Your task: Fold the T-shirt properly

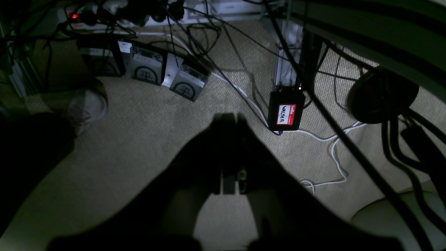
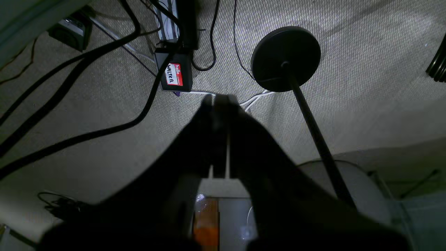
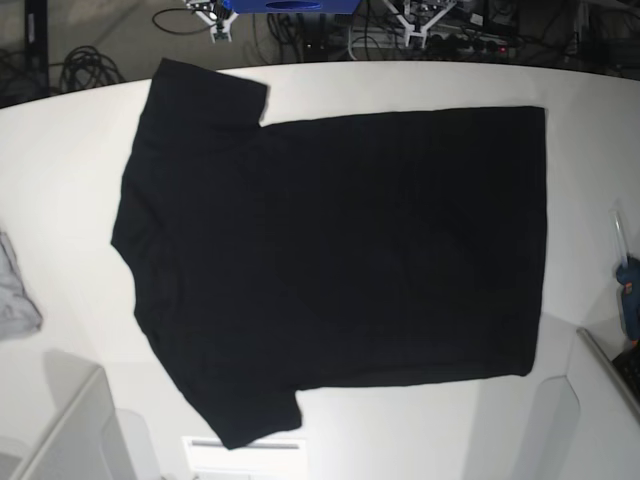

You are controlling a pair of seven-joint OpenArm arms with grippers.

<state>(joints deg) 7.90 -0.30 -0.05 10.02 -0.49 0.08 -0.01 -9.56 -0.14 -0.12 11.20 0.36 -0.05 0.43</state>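
Observation:
The black T-shirt (image 3: pixel 330 250) lies spread flat on the white table (image 3: pixel 70 170) in the base view, plain side up. Its sleeves are at the upper left and lower left, and its hem is toward the right. No print shows. Both grippers' tips show at the top edge of the base view. In the left wrist view my left gripper (image 1: pixel 228 118) is shut and empty, hanging over carpeted floor. In the right wrist view my right gripper (image 2: pixel 219 99) is also shut and empty over the floor. The shirt is out of view in both wrist views.
A small grey cloth (image 3: pixel 15 290) lies at the table's left edge, and a blue object (image 3: pixel 630 290) at its right edge. Pale panels stand at the front corners. On the floor are cables, a labelled black box (image 1: pixel 286 112) and a round stand base (image 2: pixel 285 57).

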